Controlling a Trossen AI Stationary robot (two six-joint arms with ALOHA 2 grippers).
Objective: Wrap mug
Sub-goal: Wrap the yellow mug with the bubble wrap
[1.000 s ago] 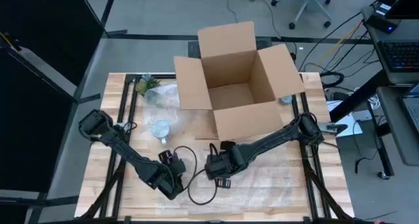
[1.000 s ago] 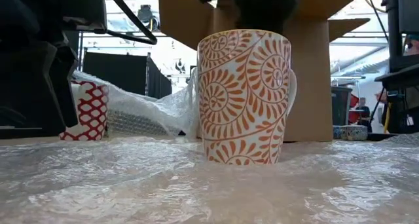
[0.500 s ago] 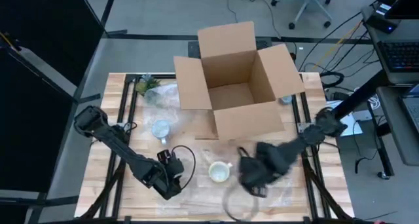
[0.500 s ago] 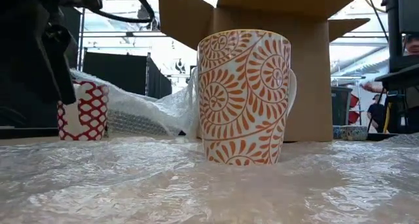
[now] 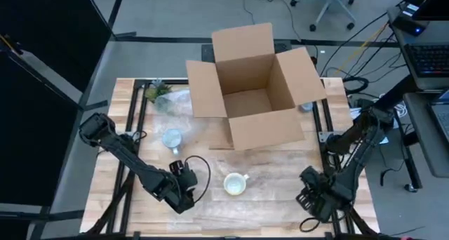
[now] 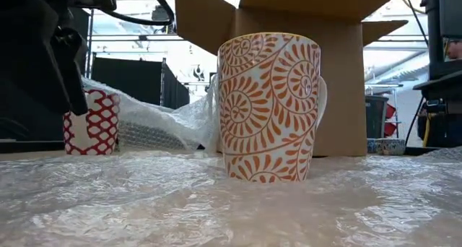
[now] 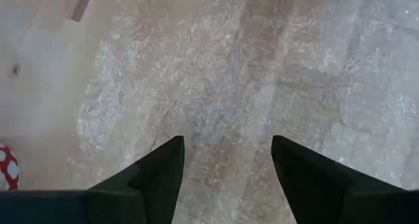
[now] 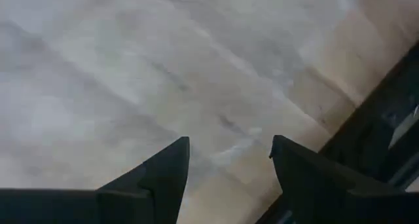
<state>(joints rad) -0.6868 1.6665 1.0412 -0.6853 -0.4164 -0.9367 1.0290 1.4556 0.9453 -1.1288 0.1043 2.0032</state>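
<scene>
Orange swirl-pattern mug (image 6: 271, 106) stands upright on the bubble wrap sheet (image 6: 231, 204), in front of the open cardboard box (image 5: 252, 85), near the front-middle of the surface (image 5: 119, 114); seen from above it is a pale ring (image 5: 236, 185) with nothing inside that I can make out. Its handle shows at the side facing away from the left arm in the low view. The wrap lies flat under the mug and spreads out to either side of it, not lifted around it. Left gripper (image 5: 181, 187) sits just beside the mug on the left-arm side, not touching it; jaws apart and empty, its fingers (image 7: 157, 178) spread over the wrap with bare wood beyond. Right gripper (image 5: 313, 198) is well apart from the mug, out near the surface's right front corner by the frame rail; jaws apart too, holding nothing, its fingers (image 8: 157, 178) over wrap and the wood edge. A red-and-white lattice mug (image 6: 90, 123) stands behind and to the left-arm side of the orange mug; a sliver of it shows in the left wrist view (image 7: 6, 166). A loose heap of bubble wrap (image 6: 155, 117) lies between the red mug and the box. Box flaps are up and the box interior looks empty from above.
</scene>
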